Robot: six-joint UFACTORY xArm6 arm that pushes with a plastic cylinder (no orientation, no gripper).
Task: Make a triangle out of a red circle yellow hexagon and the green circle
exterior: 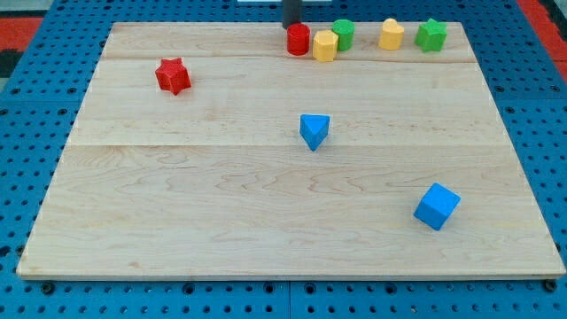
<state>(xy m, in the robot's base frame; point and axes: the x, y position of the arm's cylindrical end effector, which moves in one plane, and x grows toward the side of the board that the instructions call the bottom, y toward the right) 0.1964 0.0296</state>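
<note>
Board (221,213) first, from its near edge: a blue cube (437,206) sits nearest the view's bottom, at about 4 o'clock from the board's middle, well apart from everything else. Next up, close to the middle, is a blue triangular block (314,131). Farther still, at about 10 o'clock from the middle, lies a red star (174,76), alone on the view's left.

Along the far edge stand the task's 3 blocks, bunched in a row: the red circle (299,40), the yellow hexagon (325,45) touching it at its 3 o'clock, and the green circle (343,35) just behind the hexagon at about 1 o'clock, touching or nearly so. Beyond them toward the view's right are a second yellow block (392,34), its shape unclear, and a green star (431,35).

My tip (291,26) stands at 11 o'clock of the red circle, just beside it at the far edge. There is no claw on this rod, so nothing spreads or pinches; it only pushes.

I judge the step in hand to be shaping: the 3 pieces are gathered but read more as a shallow line than a triangle. The next move likely calls for nudging 1 piece, perhaps the hexagon toward 6 o'clock, without scattering its neighbours
</note>
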